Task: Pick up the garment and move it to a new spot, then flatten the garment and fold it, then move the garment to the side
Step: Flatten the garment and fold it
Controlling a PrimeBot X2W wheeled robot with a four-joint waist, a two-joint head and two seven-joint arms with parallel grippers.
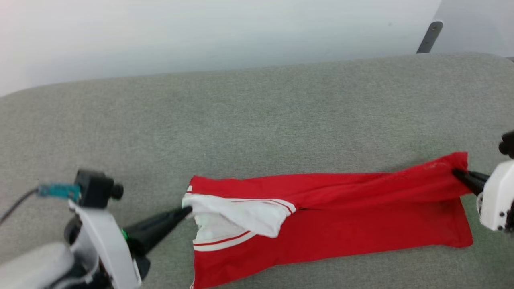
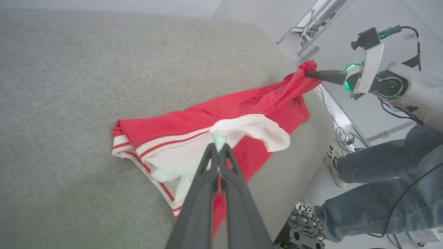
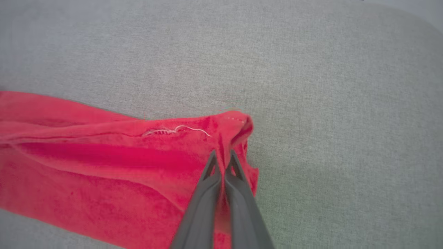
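The garment, bright red with a white sleeve and red-and-white striped trim, lies stretched lengthways on a grey padded surface. My left gripper is shut on the white sleeve at its left end; in the left wrist view the garment bunches at my fingertips. My right gripper is shut on the raised red corner at the right end, which lifts off the surface. In the right wrist view the red cloth gathers into a peak at the gripper. The chest lettering is hidden.
The grey surface extends far beyond the garment on the far side. Its right edge drops off close to my right gripper. In the left wrist view a person's legs in jeans and cables on the floor lie beyond that edge.
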